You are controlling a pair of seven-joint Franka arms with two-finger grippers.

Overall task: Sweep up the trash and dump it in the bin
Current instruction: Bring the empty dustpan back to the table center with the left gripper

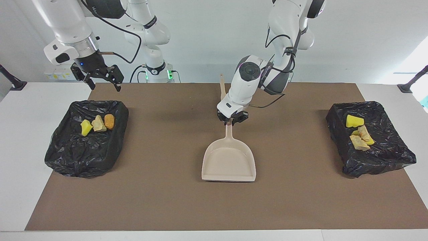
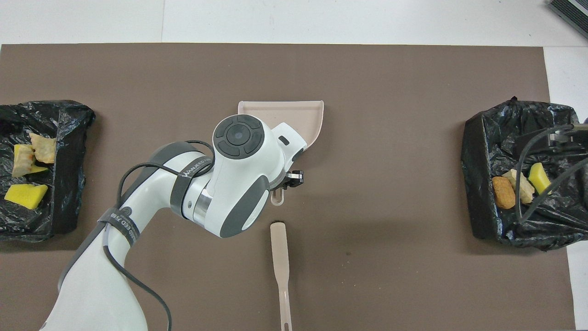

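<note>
In the facing view we see the right claw (image 1: 100, 77) hanging open over the bench (image 1: 20, 140) beside one bag-lined bin (image 1: 67, 157) holding three trash scraps (image 1: 97, 124). At centre, the bent left arm's claw (image 1: 231, 121) grips the dustpan (image 1: 229, 162) handle, partly hiding the brush (image 2: 280, 257). The remaining scraps (image 1: 359, 134) lie in the other bin (image 1: 384, 157).

Two white arms (image 1: 247, 80), rounded glossy shells, dark grey joint bands with white lettering. Black cables loop outside the links. Black gripper heads; silver wrist collar above right jaws. Green base lights.
</note>
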